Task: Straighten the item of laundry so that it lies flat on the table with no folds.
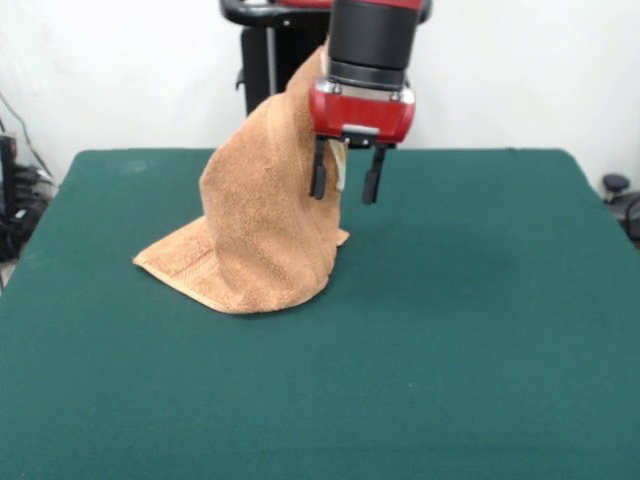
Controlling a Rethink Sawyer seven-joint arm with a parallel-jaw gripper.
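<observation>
The orange-tan towel (262, 215) stands up in a tall peak at the table's middle. Its lower part spreads on the green table (480, 330), with one corner pointing left. Its top reaches up behind one side of the red gripper body. My gripper (345, 184) hangs above the table with its two black fingers apart and nothing clamped between their tips. One finger (318, 180) lies against the towel's right edge. A pale bit of the towel, perhaps its label (340, 165), shows between the fingers. What holds the towel's top up is hidden behind the gripper.
The table's edges show at the left, right and far sides. Dark equipment (18, 200) stands off the left edge, and a dark object (618, 190) off the right edge.
</observation>
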